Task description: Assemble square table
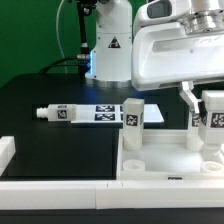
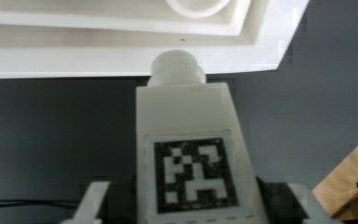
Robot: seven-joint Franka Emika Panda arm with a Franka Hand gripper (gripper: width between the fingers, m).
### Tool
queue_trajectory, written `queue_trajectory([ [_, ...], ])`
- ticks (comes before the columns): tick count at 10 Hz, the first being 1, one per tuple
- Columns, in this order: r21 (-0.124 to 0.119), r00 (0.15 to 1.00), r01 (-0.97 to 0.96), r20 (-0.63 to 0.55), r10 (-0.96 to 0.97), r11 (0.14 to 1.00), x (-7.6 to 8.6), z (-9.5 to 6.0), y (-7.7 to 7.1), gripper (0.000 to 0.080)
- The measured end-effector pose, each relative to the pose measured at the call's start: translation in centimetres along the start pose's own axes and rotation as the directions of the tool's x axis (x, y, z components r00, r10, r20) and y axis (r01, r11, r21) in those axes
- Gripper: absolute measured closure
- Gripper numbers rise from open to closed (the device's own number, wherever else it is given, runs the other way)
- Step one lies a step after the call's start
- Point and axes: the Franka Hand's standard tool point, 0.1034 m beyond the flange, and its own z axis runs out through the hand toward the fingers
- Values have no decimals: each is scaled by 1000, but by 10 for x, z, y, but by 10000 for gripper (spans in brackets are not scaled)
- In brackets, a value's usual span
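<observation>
1. Trouble looks most likely at the tip of the leg. In the wrist view its rounded end sits over the white frame around the slab, short of the round socket. Lowered from here, it would probably strike the frame and twist in the grip.
2. A tilted leg could also jam at the socket mouth. It might shove the slab across the black surface too, away from the white frame that braces it.
3. The claw is clenched on that leg, one finger on each side, just above its tag.
4. The arm hangs down over the slab on the exterior view's right, wrist low, holding the leg roughly upright.
5. The slab lies by the surface's near edge, toward the corner on the exterior view's right.
6. A second leg stands at the slab's far corner; I cannot tell whether it is seated.
7. A third leg lies flat mid-surface, well apart.
</observation>
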Motion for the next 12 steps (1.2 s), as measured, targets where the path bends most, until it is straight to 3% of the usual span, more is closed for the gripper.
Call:
queue_trajectory([
  [5, 14, 999, -31, 40, 30, 999, -24, 11, 5, 512],
  [8, 27, 999, -16, 49, 15, 1000, -30, 14, -10, 512],
  [12, 30, 998, -9, 60, 8, 999, -36, 18, -14, 512],
])
